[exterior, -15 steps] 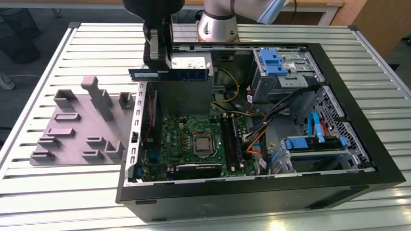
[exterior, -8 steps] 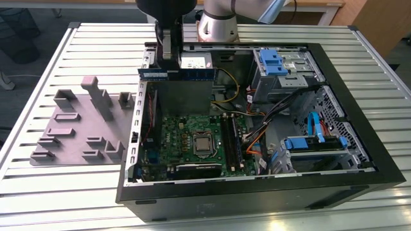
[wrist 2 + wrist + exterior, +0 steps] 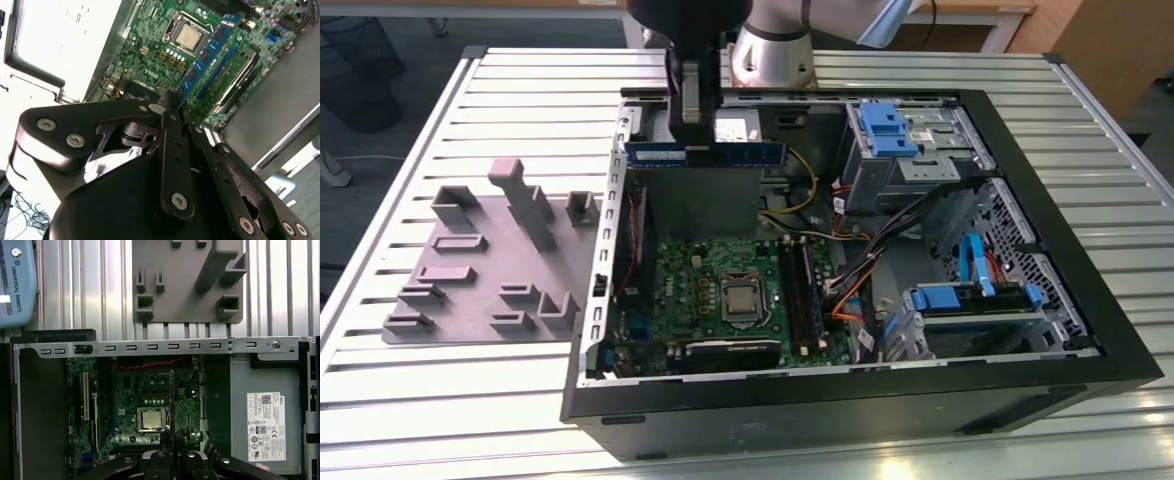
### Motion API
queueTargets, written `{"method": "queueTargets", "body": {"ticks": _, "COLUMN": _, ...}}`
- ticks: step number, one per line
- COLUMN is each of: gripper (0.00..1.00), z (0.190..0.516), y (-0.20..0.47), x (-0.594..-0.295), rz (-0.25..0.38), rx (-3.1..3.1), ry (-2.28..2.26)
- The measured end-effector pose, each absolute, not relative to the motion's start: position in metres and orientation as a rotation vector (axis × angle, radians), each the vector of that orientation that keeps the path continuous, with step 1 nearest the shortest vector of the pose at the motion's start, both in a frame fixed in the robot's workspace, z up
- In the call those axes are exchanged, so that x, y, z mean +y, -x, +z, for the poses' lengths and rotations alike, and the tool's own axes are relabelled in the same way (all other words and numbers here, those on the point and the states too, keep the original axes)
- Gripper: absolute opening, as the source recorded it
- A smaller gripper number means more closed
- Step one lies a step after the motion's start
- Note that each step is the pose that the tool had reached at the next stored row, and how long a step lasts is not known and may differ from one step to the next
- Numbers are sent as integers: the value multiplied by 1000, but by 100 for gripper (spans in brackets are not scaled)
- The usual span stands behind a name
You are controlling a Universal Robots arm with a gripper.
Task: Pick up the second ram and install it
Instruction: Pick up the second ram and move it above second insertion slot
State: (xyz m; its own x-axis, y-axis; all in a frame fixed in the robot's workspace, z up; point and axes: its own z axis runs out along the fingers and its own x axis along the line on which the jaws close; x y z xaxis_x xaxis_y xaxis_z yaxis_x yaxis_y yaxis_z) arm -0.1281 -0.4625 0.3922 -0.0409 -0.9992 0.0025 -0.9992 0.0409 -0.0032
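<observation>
My gripper point(image 3: 698, 128) is shut on the second ram point(image 3: 704, 153), a long thin board with black chips. I hold it level above the back part of the open computer case point(image 3: 854, 400). In the second wrist view the second ram point(image 3: 206, 51) runs out from the fingertips point(image 3: 169, 102) over the motherboard point(image 3: 155, 45). It hangs beside the memory slots point(image 3: 235, 75), apart from them. In the first wrist view the second ram point(image 3: 172, 395) shows edge-on as a thin line above the processor socket point(image 3: 150, 419). The memory slots point(image 3: 801, 290) lie to the exterior view's right of the processor.
A gray plastic tray point(image 3: 480, 260) with upright blocks lies on the slatted table point(image 3: 400, 380) at the exterior view's left of the case. Drive cages with blue latches point(image 3: 894, 130) and bundled cables point(image 3: 854, 270) fill the case's other side. The case's metal rim point(image 3: 165, 346) runs between tray and motherboard.
</observation>
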Motion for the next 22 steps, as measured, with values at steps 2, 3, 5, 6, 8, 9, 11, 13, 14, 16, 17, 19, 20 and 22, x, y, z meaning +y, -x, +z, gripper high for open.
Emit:
{"method": "queueTargets", "body": {"ticks": 2, "gripper": 14, "z": 392, "y": 124, "x": -463, "rz": -6, "rx": 2266, "ry": 2175}}
{"method": "queueTargets", "body": {"ticks": 3, "gripper": 14, "z": 392, "y": 122, "x": -462, "rz": -6, "rx": 2266, "ry": 2175}}
{"method": "queueTargets", "body": {"ticks": 5, "gripper": 14, "z": 392, "y": 118, "x": -462, "rz": -6, "rx": 2266, "ry": 2175}}
{"method": "queueTargets", "body": {"ticks": 6, "gripper": 14, "z": 392, "y": 116, "x": -462, "rz": -6, "rx": 2266, "ry": 2175}}
{"method": "queueTargets", "body": {"ticks": 8, "gripper": 14, "z": 392, "y": 113, "x": -463, "rz": -6, "rx": 2266, "ry": 2175}}
{"method": "queueTargets", "body": {"ticks": 9, "gripper": 14, "z": 392, "y": 111, "x": -462, "rz": -6, "rx": 2266, "ry": 2175}}
{"method": "queueTargets", "body": {"ticks": 11, "gripper": 14, "z": 392, "y": 107, "x": -462, "rz": -6, "rx": 2266, "ry": 2175}}
{"method": "queueTargets", "body": {"ticks": 13, "gripper": 14, "z": 392, "y": 103, "x": -462, "rz": -6, "rx": 2266, "ry": 2175}}
{"method": "queueTargets", "body": {"ticks": 14, "gripper": 14, "z": 392, "y": 101, "x": -463, "rz": -6, "rx": 2266, "ry": 2175}}
{"method": "queueTargets", "body": {"ticks": 16, "gripper": 14, "z": 392, "y": 98, "x": -462, "rz": -6, "rx": 2266, "ry": 2175}}
{"method": "queueTargets", "body": {"ticks": 17, "gripper": 14, "z": 392, "y": 96, "x": -462, "rz": -6, "rx": 2266, "ry": 2175}}
{"method": "queueTargets", "body": {"ticks": 19, "gripper": 14, "z": 392, "y": 92, "x": -462, "rz": -6, "rx": 2266, "ry": 2175}}
{"method": "queueTargets", "body": {"ticks": 20, "gripper": 14, "z": 392, "y": 90, "x": -462, "rz": -6, "rx": 2266, "ry": 2175}}
{"method": "queueTargets", "body": {"ticks": 22, "gripper": 14, "z": 392, "y": 86, "x": -462, "rz": -6, "rx": 2266, "ry": 2175}}
